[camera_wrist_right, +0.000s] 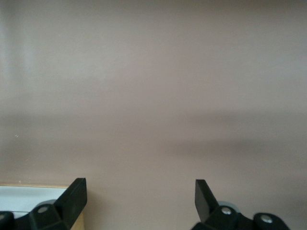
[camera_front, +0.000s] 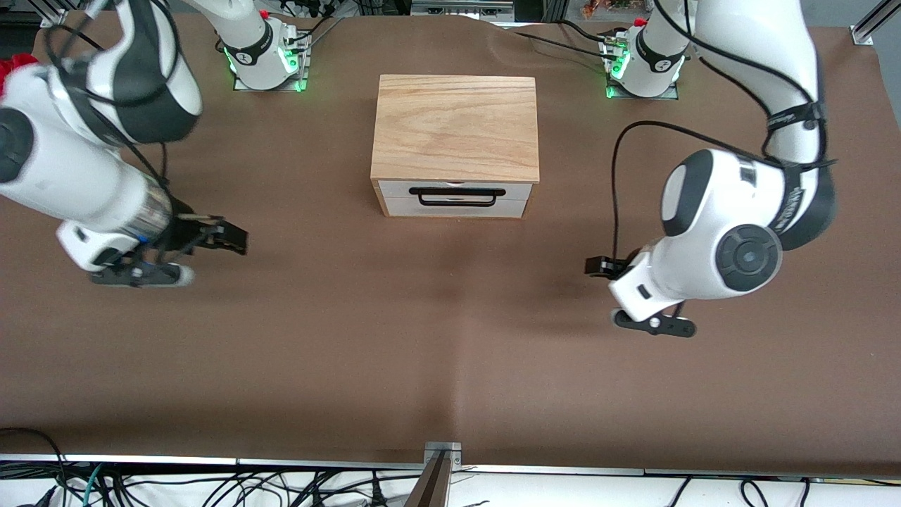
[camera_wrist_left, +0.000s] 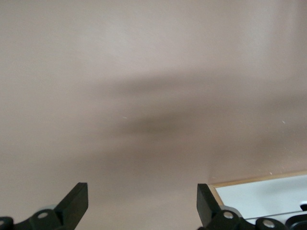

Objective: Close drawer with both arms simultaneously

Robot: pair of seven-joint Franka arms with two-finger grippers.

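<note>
The light oak box point(camera_front: 455, 127) stands mid-table near the arms' bases. The drawer's white front panel point(camera_front: 394, 191) with its black bar handle point(camera_front: 457, 196) sits in the box's front, and no tray shows. My left gripper point(camera_front: 593, 266) is open and empty over the bare table, toward the left arm's end, in front of the drawer and apart from it. My right gripper point(camera_front: 236, 239) is open and empty toward the right arm's end, also apart. The left wrist view shows spread fingers point(camera_wrist_left: 76, 201) and a corner of the panel point(camera_wrist_left: 268, 196). The right wrist view shows spread fingers point(camera_wrist_right: 74, 194) and a panel corner point(camera_wrist_right: 24, 197).
The brown table cover point(camera_front: 450, 338) stretches wide in front of the box. A metal bracket point(camera_front: 442, 451) sits at the table edge nearest the front camera. Cables lie below that edge and near the arm bases.
</note>
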